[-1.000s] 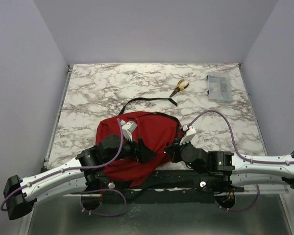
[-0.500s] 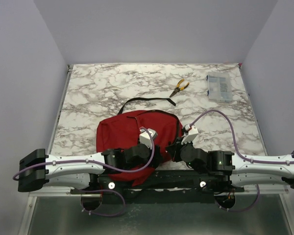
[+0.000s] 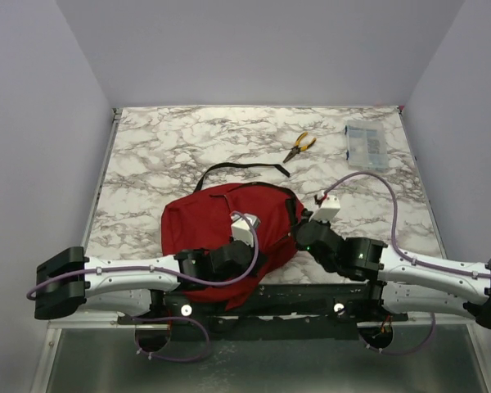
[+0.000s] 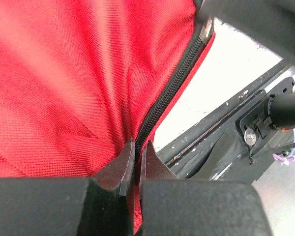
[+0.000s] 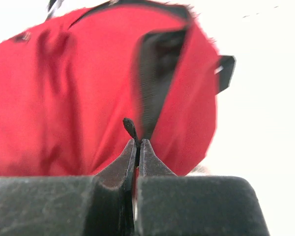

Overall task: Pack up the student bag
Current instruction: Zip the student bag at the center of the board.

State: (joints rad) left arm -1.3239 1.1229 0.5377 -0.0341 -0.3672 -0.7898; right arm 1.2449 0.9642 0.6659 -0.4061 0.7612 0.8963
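Student bag [image 3: 217,225] pinched from two sides, down at 6 o'clock on the marble table [image 3: 164,147].
The left gripper [image 4: 136,150] is squeezed tight on the red fabric beside the black zipper [image 4: 167,93]. The right gripper [image 5: 137,142], at the bag's 3 o'clock side, is clamped on a small black tab [image 5: 130,126]. Pliers [image 3: 299,146] lie near 1 o'clock.

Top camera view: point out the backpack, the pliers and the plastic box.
backpack [image 3: 198,223], top view, bare red fabric on its left part.
pliers [image 3: 299,147], top view, near the pivot.
plastic box [image 3: 366,146], top view, middle of its lid.
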